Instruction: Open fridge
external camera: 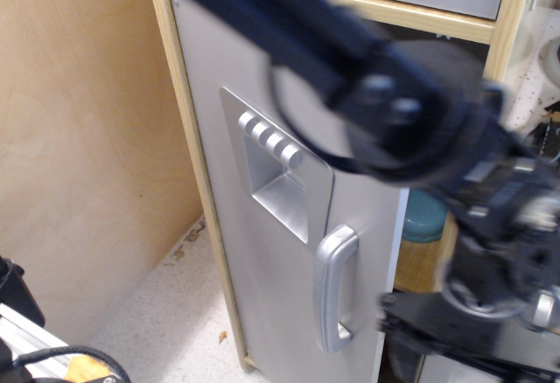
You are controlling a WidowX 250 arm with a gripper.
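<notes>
Black arm [350, 42] blurred, slanting down-right; pincer [455, 335] low, jaw state unclear.

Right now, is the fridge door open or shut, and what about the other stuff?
fridge door: partly open, wide gap at its right edge
door handle: free, nothing holding it
teal bowl: on a shelf inside, partly hidden
robot arm: blurred, right of door

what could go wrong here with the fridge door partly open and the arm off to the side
The fridge door is only partly open, so it may swing shut and leave the task undone. The blurred arm is moving fast and is not on the handle, so regrasping could miss or knock the door closed. The gripper is too blurred to read. The teal bowl sits near the opening and could be struck.
</notes>
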